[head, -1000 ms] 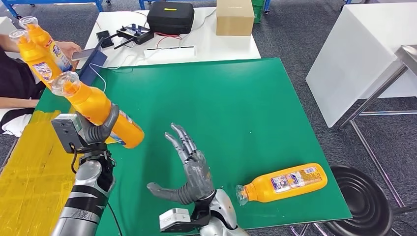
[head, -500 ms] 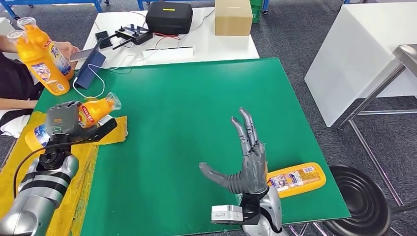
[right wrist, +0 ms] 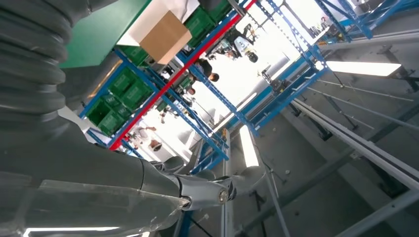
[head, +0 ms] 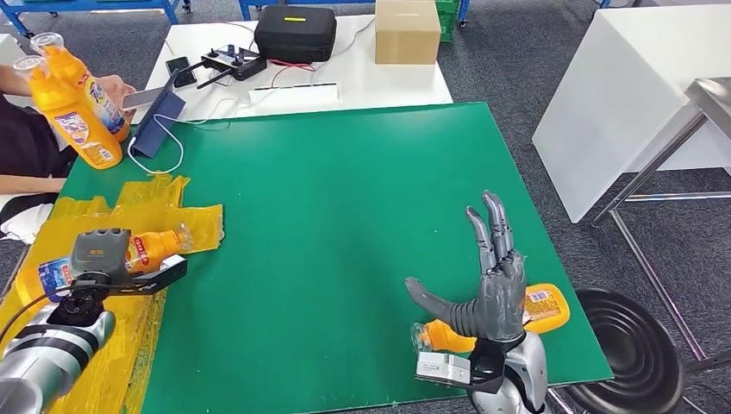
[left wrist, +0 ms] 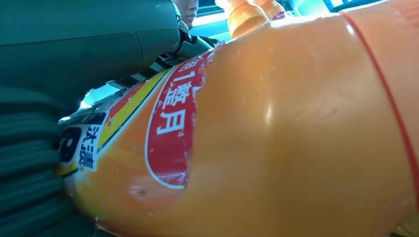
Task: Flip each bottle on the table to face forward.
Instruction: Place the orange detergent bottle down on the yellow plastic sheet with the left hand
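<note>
The left hand [head: 102, 263] has its fingers clamped around the body of an orange bottle [head: 129, 254], held lying sideways low over the yellow sheet [head: 164, 203] at the desk's [head: 345, 198] left edge; in the left wrist view the label [left wrist: 168, 133] sits right against the fingers [left wrist: 29, 148]. The right hand [head: 487, 293] holds nothing, its fingers apart and pointing up, and it stands just over a second bottle [head: 539, 306] lying on its side near the desk's front right corner, neck pointing left past the hand. These bottles look like smooth, glossy plastic with slick labels (likely slippery, and light if near empty, though fill cannot be told), stiff enough for a firm wrap. The best hold is probably around the broad middle of the body, not the narrow neck. Two more bottles [head: 73, 103] stand upright at the far left.
</note>
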